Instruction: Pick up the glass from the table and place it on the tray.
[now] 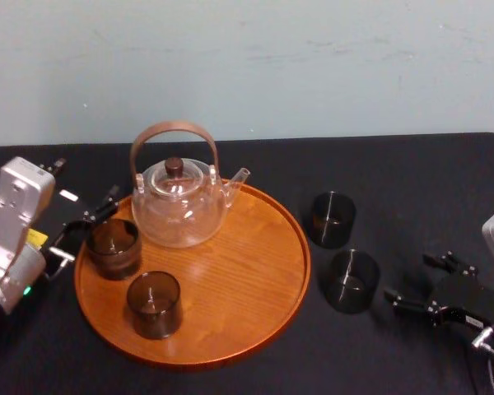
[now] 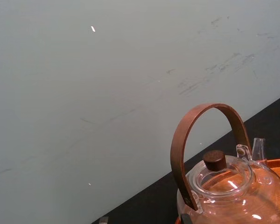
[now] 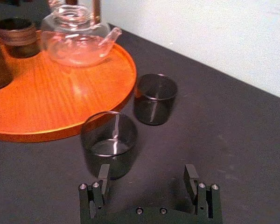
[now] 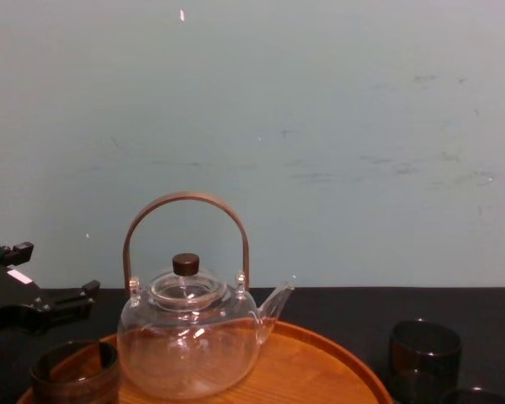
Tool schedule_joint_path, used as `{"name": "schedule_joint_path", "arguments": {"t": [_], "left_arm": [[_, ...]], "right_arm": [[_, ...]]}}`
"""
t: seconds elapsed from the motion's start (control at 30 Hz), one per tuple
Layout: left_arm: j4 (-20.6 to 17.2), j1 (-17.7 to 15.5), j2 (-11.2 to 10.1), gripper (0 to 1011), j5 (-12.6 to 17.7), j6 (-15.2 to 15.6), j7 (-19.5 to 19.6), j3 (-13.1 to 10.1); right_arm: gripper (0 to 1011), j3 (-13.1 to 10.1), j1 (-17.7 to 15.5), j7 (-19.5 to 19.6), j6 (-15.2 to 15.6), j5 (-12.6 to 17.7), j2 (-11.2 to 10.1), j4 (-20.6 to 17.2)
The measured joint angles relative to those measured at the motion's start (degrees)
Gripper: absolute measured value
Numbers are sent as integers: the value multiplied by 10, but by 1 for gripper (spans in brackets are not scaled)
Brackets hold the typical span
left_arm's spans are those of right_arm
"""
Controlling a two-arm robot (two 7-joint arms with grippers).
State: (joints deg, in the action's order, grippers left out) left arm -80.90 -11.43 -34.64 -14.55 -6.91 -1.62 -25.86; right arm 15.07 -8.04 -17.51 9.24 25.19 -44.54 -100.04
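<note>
Table (image 1: 412,173): black cover, runs to a pale wall at its rear edge. Tray (image 1: 255,271): round, orange-brown, low rim, on the left-centre of the table, between the rear and front edges. Teapot (image 1: 179,210): clear glass, bent wooden handle, dark knob, on the rear-left part of the tray with its spout toward the table's right side. Right gripper (image 3: 147,168): low over the right part of the table near the front edge, pointing toward the tray; you have its fingers spread wide and nothing between them. Left gripper (image 1: 82,234): at the tray's left rim, fingers parted and holding nothing. Near glass (image 3: 109,144): dark, upright, on the bare table just off the tray's right rim. It stands just ahead of your right gripper's fingertips, outside the jaws and not centred on the gap; it lines up with one finger, and the head view shows a thin strip of table between them. Far glass (image 3: 154,99): same kind, upright, just behind the near one toward the rear edge, close to the tray rim, farther from the gripper. Rim-side glass (image 1: 113,247): on the tray's left edge, just beside the left gripper's right-hand finger; whether they touch, cannot tell. Front glass (image 1: 154,304): on the tray's front-left part.
</note>
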Motion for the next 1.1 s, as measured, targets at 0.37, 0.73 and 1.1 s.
{"name": "schedule_joint_path", "arguments": {"t": [0.37, 0.73, 1.1], "left_arm": [[0, 0, 0, 1001, 0, 0, 0, 0], [0, 0, 0, 1001, 0, 0, 0, 0], [0, 0, 0, 1001, 0, 0, 0, 0]], "right_arm": [[1002, 12, 0, -30, 15, -19, 9, -10], [1002, 18, 16, -43, 47, -36, 28, -8], [1002, 22, 42, -58, 70, -46, 52, 12]]}}
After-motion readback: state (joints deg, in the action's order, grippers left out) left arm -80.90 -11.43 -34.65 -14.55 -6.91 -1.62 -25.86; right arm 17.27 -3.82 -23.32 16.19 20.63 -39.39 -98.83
